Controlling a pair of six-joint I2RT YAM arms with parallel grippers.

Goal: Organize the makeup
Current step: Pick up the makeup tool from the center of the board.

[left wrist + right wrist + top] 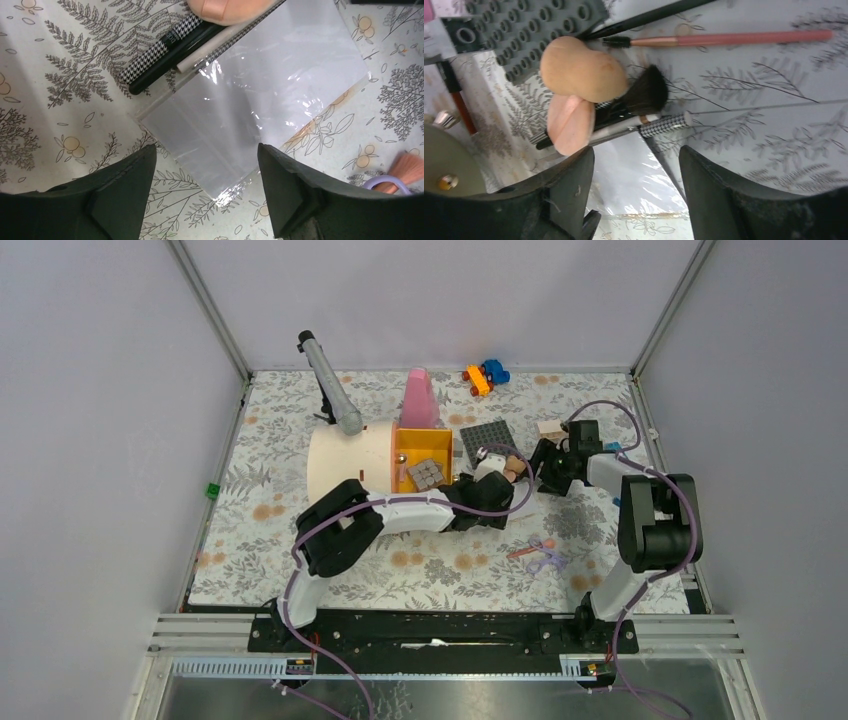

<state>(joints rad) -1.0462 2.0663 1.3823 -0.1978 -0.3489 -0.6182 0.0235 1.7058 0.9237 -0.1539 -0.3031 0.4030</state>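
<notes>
My left gripper is open and empty, low over a clear plastic bag; its jaws straddle the bag's near corner. Houndstooth-handled brushes lie along the bag's far edge, under a round peach puff. My right gripper is open and empty, facing the same pile. In its view a peach egg-shaped sponge rests on the puff and a black brush head. A thin pink brush lies beyond. A pink brush and lilac scissors lie nearer the front.
A yellow bin stands beside a cream cylinder at centre left. Behind them are a tall pink cone bottle and a grey tube. A dark studded plate lies by the pile; toy bricks sit at the back.
</notes>
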